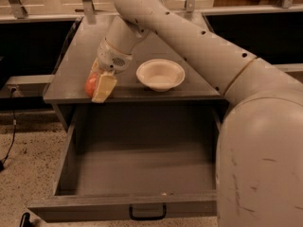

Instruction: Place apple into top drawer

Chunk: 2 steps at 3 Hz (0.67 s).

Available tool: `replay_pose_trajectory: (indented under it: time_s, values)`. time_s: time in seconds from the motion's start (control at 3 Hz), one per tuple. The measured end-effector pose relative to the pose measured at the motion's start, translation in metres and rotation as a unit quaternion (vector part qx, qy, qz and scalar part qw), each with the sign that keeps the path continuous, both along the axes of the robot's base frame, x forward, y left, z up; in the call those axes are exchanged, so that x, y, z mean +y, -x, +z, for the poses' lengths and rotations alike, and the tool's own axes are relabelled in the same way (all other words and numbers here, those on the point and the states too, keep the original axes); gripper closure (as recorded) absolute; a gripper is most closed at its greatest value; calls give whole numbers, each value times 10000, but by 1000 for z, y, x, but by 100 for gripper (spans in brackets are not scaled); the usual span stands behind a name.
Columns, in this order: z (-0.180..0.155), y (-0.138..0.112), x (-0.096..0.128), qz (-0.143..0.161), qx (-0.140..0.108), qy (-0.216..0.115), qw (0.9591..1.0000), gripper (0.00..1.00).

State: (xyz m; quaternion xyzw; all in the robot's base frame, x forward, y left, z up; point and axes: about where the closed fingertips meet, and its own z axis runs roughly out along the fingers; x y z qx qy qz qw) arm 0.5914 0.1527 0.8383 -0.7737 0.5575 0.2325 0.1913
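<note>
The apple (91, 84) is red-orange and sits between the cream fingers (105, 87) of my gripper (98, 86). The gripper is shut on it and holds it at the front left edge of the grey cabinet top (80, 56), just above the back left corner of the top drawer (142, 174). The drawer is pulled wide open, its grey inside bare, with a small black handle (147, 213) on the front panel. My arm reaches in from the right and hides part of the cabinet top.
A white bowl (160, 74) stands on the cabinet top right of the gripper. The arm's big shoulder (260, 164) covers the drawer's right side. A black cable (9, 141) lies on the speckled floor at left. Metal rail posts stand behind the cabinet.
</note>
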Motion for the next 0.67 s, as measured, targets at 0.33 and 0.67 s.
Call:
replay_pose_trajectory:
  time_s: [0.33,0.67]
  values:
    - [-5,0,3,117,-152,146,9997,100]
    - [-3,0,3,117,-152,146,9997,100]
